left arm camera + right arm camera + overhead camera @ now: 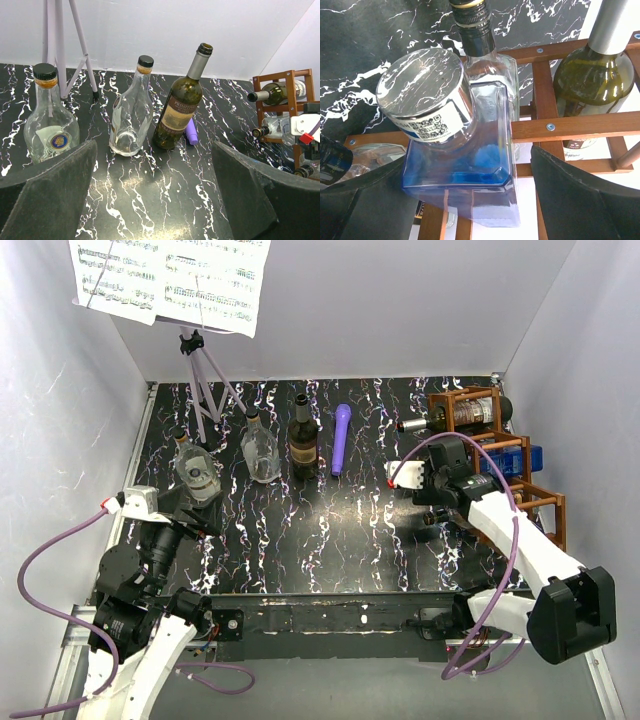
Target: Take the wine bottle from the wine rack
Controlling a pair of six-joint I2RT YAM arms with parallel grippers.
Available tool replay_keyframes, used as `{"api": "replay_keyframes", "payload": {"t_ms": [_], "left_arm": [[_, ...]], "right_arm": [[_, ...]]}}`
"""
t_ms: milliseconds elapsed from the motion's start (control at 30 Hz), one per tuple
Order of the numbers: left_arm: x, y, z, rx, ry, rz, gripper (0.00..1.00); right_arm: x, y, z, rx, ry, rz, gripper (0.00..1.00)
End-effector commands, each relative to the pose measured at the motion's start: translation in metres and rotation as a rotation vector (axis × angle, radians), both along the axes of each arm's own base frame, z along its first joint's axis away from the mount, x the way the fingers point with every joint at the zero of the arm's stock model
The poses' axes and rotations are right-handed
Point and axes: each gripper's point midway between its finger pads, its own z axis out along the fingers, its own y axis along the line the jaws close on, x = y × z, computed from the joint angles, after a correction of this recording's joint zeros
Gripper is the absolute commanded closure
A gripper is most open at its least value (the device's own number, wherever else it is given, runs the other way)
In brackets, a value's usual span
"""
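The reddish-brown wooden wine rack stands at the right side of the table and holds several bottles lying on their sides. A dark green wine bottle with a silver foil neck lies in the far cell; it also shows in the top view and the left wrist view. My right gripper is open at the rack, and its jaws straddle a blue square bottle with a silver cap. In the top view this gripper sits against the rack's front. My left gripper is open and empty above the table's near left.
A dark wine bottle and two clear bottles stand at the middle and left. A purple cylinder lies just right of them. A grey tripod music stand with sheet music stands at the back left. A clear bottle lies in the rack.
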Motion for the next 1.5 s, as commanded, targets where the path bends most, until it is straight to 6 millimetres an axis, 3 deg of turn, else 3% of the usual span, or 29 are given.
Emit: {"api": "replay_keyframes", "payload": {"t_ms": [0,400,800,1467], "left_arm": [[0.002,-0.002,0.002,0.01,0.001,-0.005,0.02],[0.002,-0.001,0.002,0.009,-0.001,-0.003,0.02],[0.002,-0.001,0.003,0.007,-0.007,-0.002,0.02],[-0.001,0.001,0.006,0.001,-0.022,0.0,0.02]], "right_arm": [[0.006,0.011,0.007,0.025,-0.031,0.121,0.11],[0.017,0.001,0.003,0.027,-0.089,0.135,0.11],[0.01,0.009,0.002,0.066,-0.067,0.183,0.35],[-0.009,0.02,0.0,0.011,-0.054,0.243,0.5]]}}
